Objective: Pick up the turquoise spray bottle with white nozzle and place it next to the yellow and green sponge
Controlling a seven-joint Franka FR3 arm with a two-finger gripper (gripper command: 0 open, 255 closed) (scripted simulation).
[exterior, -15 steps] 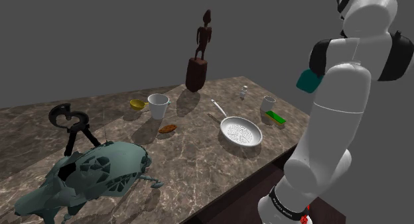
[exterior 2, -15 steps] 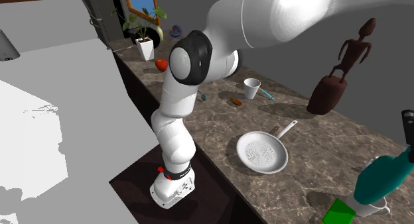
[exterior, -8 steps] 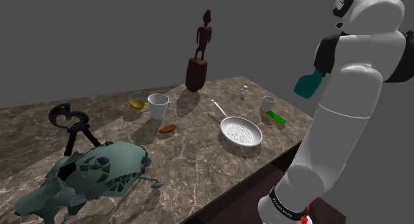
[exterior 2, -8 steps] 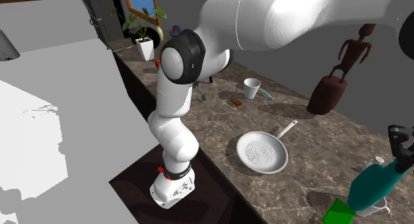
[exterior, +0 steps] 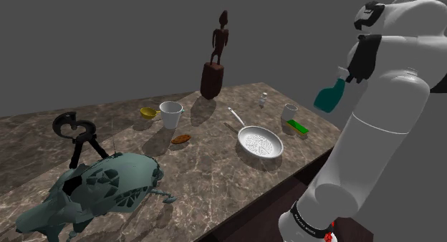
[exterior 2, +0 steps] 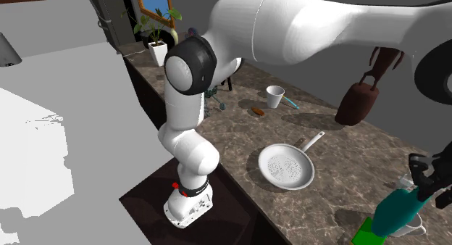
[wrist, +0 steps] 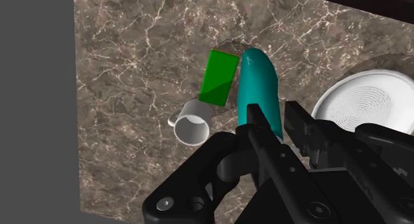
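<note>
Claw: the black claw [wrist: 275, 118] is closed on the top end of the spray bottle [wrist: 260, 83], with 1 finger [wrist: 262, 133] on each side of it.
Spray bottle: turquoise and tilted, it hangs in the air from the claw and touches nothing on the counter [exterior: 208, 169]. Its nozzle end is mostly hidden between the fingers.
Bottle's place: in the shoulder view it is up beside the white arm [exterior: 372, 133], above the counter's end at that view's right. In the second exterior view its lower end hangs over the sponge and the white cup.
Sponge: a flat green block [exterior: 297, 127], lying on the counter near its edge. In the wrist view the bottle's body runs just alongside it.
White cup: it stands [exterior: 290, 112] just beside the sponge, on the side away from the counter's edge.
Pan: pale and round with a long thin handle [exterior: 260, 142], near the sponge toward the shoulder view's left.
Statue: a dark brown figure on a block [exterior: 213, 61], at the counter's far edge.
Other things: a white mug [exterior: 171, 114] with a yellow bowl [exterior: 148, 113] just beside it, well apart from the sponge.
Counter: brown marbled stone with pale veins.
</note>
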